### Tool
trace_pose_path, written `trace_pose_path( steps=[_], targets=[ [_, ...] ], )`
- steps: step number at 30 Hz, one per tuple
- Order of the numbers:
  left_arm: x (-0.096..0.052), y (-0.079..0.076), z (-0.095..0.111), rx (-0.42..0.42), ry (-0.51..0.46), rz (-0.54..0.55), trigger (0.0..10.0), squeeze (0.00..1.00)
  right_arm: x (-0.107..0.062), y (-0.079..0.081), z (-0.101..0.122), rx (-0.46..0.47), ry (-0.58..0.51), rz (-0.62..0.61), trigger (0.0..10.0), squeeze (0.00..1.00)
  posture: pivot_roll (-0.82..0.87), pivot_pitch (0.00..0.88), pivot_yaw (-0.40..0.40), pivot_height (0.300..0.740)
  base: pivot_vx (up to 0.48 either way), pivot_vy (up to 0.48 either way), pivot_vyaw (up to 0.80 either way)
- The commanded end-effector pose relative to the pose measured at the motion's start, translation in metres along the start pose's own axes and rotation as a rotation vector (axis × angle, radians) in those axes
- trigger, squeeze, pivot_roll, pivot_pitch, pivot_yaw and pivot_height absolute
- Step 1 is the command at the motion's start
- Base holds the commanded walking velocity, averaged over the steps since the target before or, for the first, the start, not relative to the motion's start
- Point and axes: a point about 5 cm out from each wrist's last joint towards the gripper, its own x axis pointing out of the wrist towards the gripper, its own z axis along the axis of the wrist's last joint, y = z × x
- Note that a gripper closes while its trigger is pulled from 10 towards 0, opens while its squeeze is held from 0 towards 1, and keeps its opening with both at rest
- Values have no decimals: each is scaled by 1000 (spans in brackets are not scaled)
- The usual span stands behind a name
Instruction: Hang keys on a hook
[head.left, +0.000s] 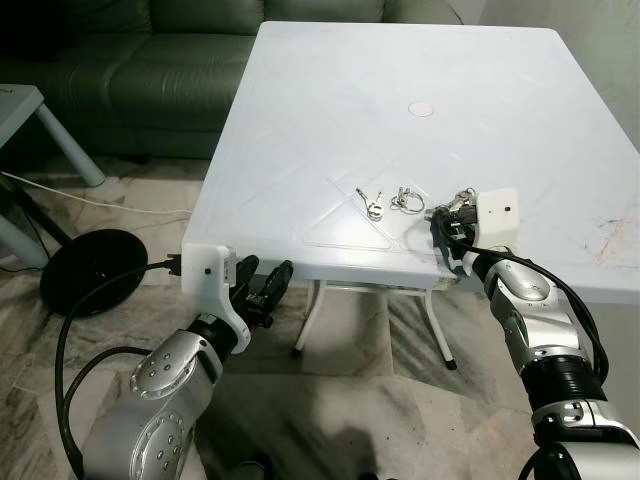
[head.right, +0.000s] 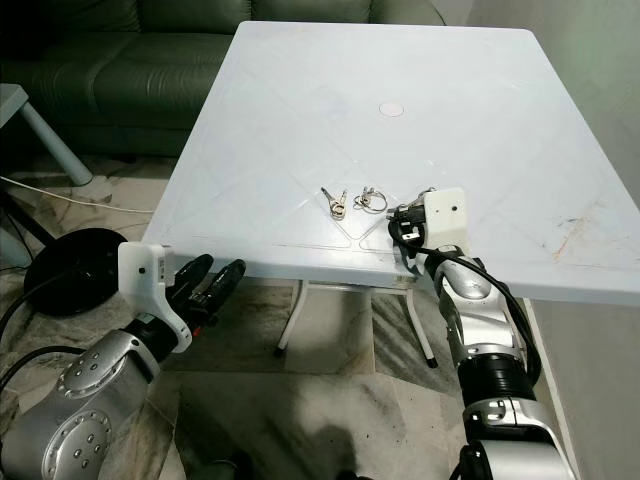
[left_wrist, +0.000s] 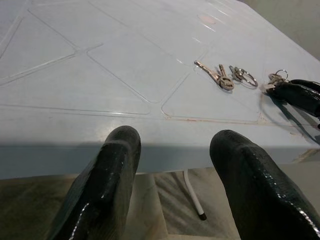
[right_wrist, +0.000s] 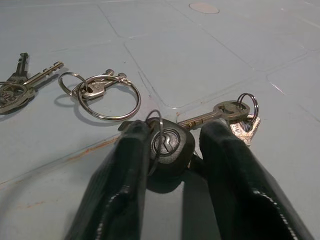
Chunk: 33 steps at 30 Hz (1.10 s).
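right end effector grips black-headed key bunch on counter; bunch trails far-right. left end effector open, below near edge.

Black-headed key bunch on white table (between right gripper's fingers).

Both arms are built of rounded, brushed-silver segments with small dark screw holes dotting the left arm's shell, black ring joints on the right arm, and thick black cables looping along each one. Each wrist carries a boxy white housing, the one on the right with a small dark dot on its face. The left gripper and right gripper each have two long, thick black fingers with a glossy, slightly pebbled, rubbery surface and rounded tips
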Motion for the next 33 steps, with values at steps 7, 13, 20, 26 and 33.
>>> trace_pose_path(
  steps=[7,13,20,26,33],
  targets=[
    [-3,-2,1,7,2,-9,10000,0,-5,-1,-7,52,20,25,10000,0,252,258,19,740,0,0,0],
    [-3,-3,1,5,3,-9,10000,0,-5,-3,-5,103,10,27,10000,0,253,258,18,740,0,0,0],
    [-3,-4,1,1,3,-10,10000,0,-7,-9,-3,120,-4,28,10000,0,254,254,17,740,0,0,0],
    [-3,-4,1,-1,2,-9,10000,0,-8,-11,-2,126,-11,46,10000,0,254,252,16,740,0,0,0],
    [-3,-5,1,-3,1,-8,10000,0,-10,-13,-1,103,-26,35,0,0,254,251,15,740,0,0,0]
  ],
)
